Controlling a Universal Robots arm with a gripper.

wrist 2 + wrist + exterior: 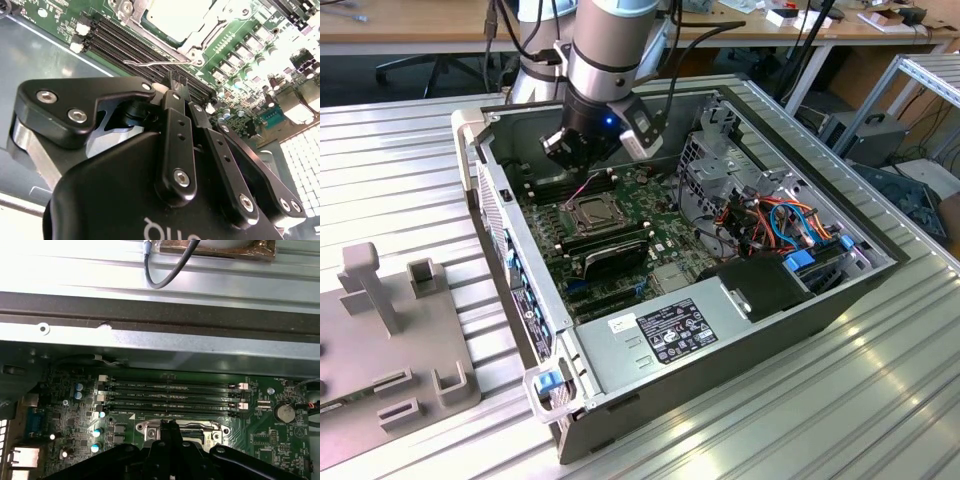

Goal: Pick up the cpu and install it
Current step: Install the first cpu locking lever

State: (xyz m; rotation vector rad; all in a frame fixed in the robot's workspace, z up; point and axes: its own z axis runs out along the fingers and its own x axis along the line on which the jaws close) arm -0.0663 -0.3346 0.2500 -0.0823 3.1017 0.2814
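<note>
Near to far in the exterior view: grey fixture block (390, 330) at 8 o'clock, then the open PC case (720, 330) with its power supply (660, 335). Mid-case, motherboard (620, 235); cpu (590, 212) seated in the socket, at 6 o'clock from the gripper (582, 150). Gripper hovers just above, fingers pinched together, holding nothing. In the second wrist view the cpu (182, 15) lies beyond the fingertips, memory slots (135, 45) between.

Closed gripper (176, 82) above green motherboard (240, 45), cpu (182, 15) socketed.
</note>
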